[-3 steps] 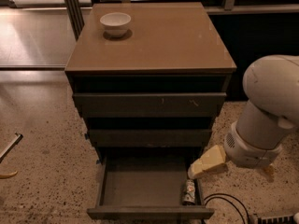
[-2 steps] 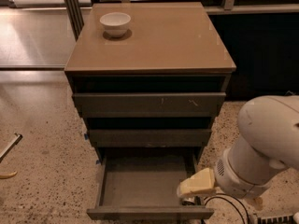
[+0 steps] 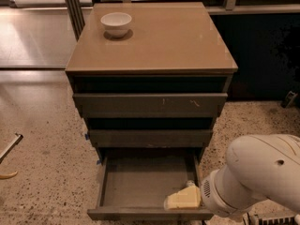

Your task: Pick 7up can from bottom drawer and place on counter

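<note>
We see a brown cabinet with three drawers standing on a speckled floor. Behind it on the left, a smooth floor shines with light, past a dark post. On the right the wall is dark. A grey rod lies at the left edge. The robot's hand is low, at the front right of the open bottom drawer.

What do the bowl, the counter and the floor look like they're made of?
Bowl: likely glazed ceramic, plain white with a soft sheen. Counter: smooth tan slab, maybe laminate or coated glass; it shows pale reflections. Floor: speckled, looks like polished terrazzo. The gripper is down in the bottom drawer, at its front right.
</note>
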You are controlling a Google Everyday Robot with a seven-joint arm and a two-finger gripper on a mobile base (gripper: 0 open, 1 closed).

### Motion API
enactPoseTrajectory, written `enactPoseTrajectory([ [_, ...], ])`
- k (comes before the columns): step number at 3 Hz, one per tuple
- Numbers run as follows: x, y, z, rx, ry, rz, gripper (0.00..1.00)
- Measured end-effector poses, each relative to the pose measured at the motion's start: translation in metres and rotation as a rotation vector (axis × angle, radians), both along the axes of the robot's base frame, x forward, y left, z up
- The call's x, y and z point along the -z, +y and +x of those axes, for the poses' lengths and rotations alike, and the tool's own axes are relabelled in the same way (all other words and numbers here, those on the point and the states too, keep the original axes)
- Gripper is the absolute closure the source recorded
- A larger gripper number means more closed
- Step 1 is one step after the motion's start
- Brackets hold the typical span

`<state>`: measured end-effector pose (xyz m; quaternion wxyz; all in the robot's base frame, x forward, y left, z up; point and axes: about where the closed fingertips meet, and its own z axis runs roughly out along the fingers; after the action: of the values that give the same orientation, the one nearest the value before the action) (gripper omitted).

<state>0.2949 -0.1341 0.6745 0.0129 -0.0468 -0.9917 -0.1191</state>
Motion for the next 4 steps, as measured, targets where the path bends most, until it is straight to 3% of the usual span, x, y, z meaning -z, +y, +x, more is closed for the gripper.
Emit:
enactPoseTrajectory([
  [2,0.001,0.0,0.002,0.011,-0.004,-0.001,0.0],
  [4,0.037,0.008,0.049,0.09,-0.077,0.002,0.0],
])
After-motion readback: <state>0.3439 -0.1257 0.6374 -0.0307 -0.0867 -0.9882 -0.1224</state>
